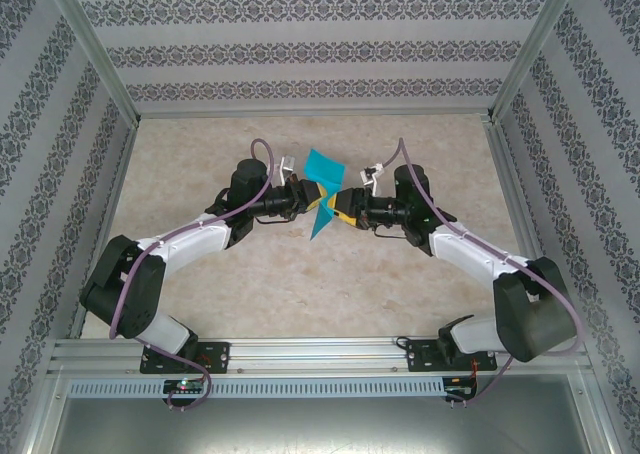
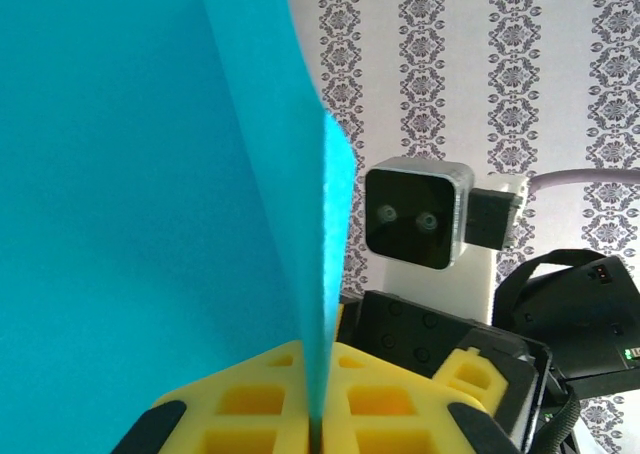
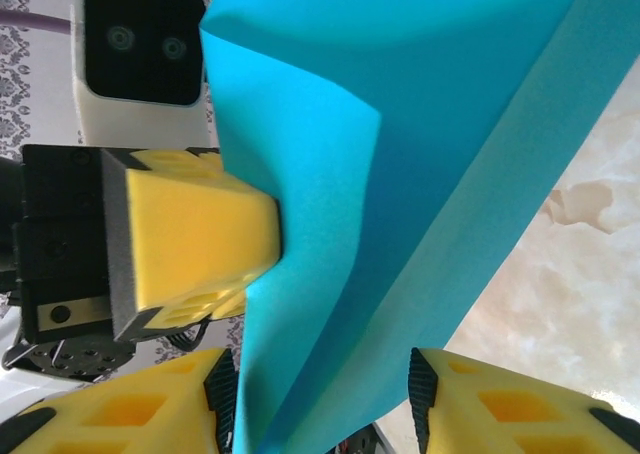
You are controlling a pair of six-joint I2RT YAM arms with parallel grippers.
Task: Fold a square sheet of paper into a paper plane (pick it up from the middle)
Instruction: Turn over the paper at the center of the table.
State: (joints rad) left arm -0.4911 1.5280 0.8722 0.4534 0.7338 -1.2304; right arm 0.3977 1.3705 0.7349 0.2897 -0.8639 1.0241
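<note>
**Left gripper** (image 2: 315, 419), shown with its jaws pressed together on the middle part of the square sheet of paper (image 2: 130, 194). The sheet was pinched between them and stood up from the grip as a bent panel with a soft ridge.

**Right gripper** (image 3: 325, 404), shown with its jaws apart. The sheet passed through the gap between them, and whether either pad touched it could not be told.

**Position.** The two grippers were met tip to tip above the middle of the table (image 1: 200, 284), and the sheet was raised clear of the surface. Most of it lay on the far side of the grippers, and one corner was directed toward the near side.

**Handling.** The sheet was judged to be very light, thin and limp, easily creased or torn, and fairly slippery against smooth pads. Curvature was seen wherever it was left unsupported. A hold close to an existing fold or edge, with flat pad contact, was judged to be safest, since a pinch on an open span would be expected to buckle it.
</note>
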